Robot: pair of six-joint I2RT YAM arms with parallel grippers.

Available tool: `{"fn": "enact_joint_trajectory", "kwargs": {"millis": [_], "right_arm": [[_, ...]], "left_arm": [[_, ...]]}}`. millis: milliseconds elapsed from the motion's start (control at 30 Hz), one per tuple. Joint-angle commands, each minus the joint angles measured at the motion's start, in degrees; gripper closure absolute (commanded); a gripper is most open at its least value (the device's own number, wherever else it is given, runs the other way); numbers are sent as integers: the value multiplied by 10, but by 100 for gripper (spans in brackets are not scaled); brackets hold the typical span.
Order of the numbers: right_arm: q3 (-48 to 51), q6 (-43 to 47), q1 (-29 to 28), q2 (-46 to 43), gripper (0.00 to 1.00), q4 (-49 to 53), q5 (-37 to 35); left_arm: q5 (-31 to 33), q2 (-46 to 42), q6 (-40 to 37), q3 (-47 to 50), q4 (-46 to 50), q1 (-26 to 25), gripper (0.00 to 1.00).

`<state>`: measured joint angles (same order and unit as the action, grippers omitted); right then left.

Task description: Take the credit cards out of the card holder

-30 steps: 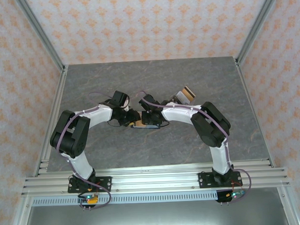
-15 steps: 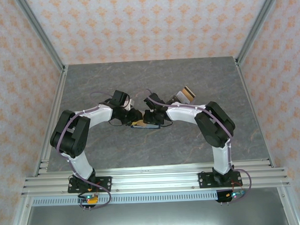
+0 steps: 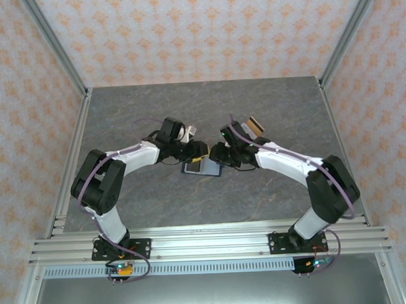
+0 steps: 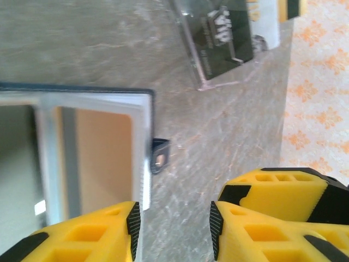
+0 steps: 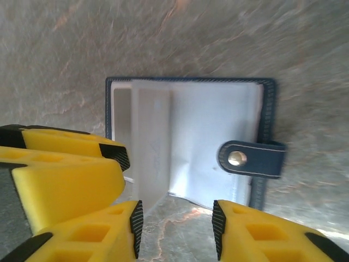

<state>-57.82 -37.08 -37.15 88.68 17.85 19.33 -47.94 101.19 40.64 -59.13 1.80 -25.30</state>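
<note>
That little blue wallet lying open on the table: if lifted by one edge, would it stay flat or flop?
The card holder probably flops: it is a thin bifold lying opened out. Its closure tab juts free and may dangle. Being so thin, it is likely light.

You have a grey marbled table walled left, right and far by orange-patterned wallpaper; aluminium rails cross the near edge under even light.

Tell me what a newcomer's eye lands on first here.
The navy card holder lies open on the grey table. The yellow-fingered left gripper and right gripper hang open close to it, one from each side. A stack of credit cards sits apart, farther back on the table.
</note>
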Motion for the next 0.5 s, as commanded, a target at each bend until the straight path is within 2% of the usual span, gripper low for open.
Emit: {"fn": "enact_joint_trajectory", "kwargs": {"millis": [0,133,200,367,467], "right_arm": [[10,-3,0,-58,57,27,-84],[15,9,0,-82,58,51,-104],[12,13,0,-81,61,53,-95],[-5,18,-22,-47,70,43,-78],[-26,13,-43,-3,75,37,-77]], "left_arm": [[-12,21,8,-19,-7,-19,58],[22,25,7,-31,25,-18,57],[53,21,2,-33,51,-16,58],[148,-6,-15,-24,111,-11,64],[167,-5,-21,-22,128,-9,66]]}}
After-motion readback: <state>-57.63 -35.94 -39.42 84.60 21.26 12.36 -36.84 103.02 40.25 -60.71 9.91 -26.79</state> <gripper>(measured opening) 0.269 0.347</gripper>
